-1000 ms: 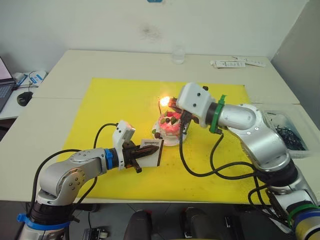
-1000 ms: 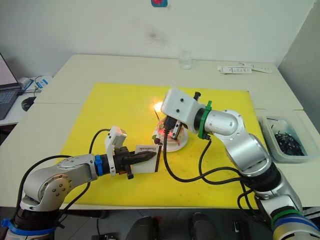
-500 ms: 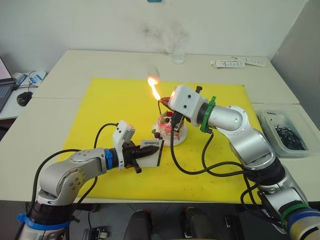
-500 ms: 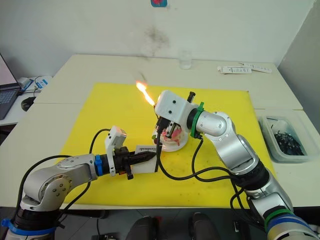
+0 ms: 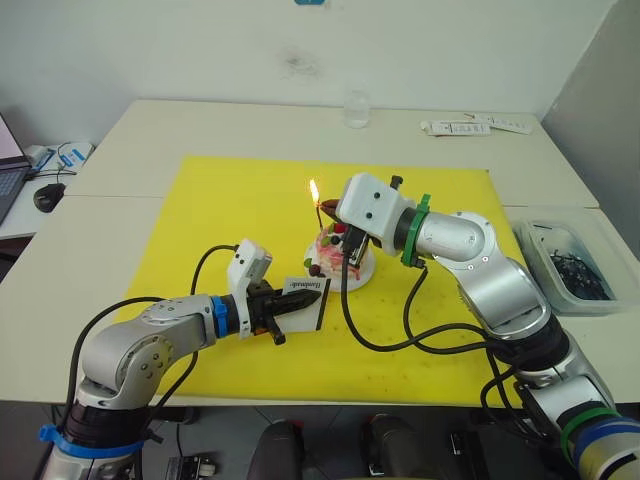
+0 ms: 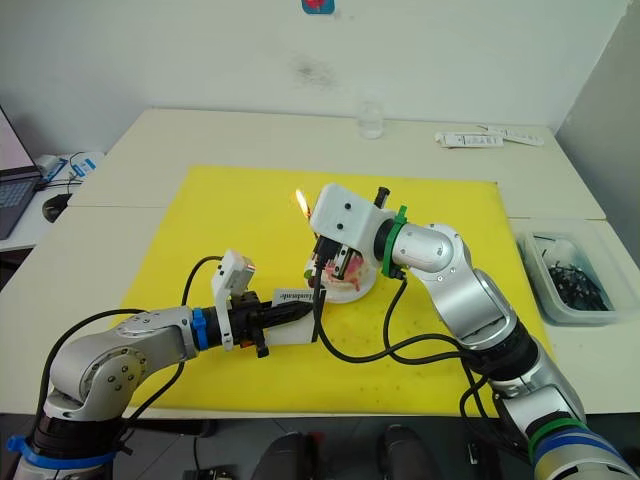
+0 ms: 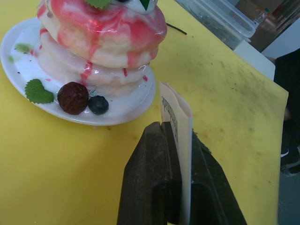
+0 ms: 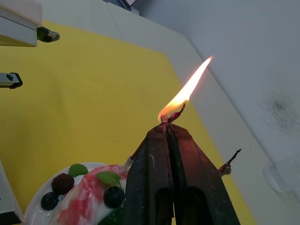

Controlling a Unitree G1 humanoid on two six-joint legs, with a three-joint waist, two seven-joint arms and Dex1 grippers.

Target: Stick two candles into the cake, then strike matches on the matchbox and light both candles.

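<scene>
Both grippers (image 7: pixel 176 140) (image 8: pixel 166 136) clamped, arms forward.

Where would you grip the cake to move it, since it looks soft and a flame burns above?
Not the cake itself: its stacked layers drip glaze. Take the white plate by its bare rim, low from the side near the mint leaf, clear of the right gripper with its burning match.

Bright even room light, soft shadows; flame (image 8: pixel 185 93) glows orange; left wrist foreground slightly blurred.
</scene>
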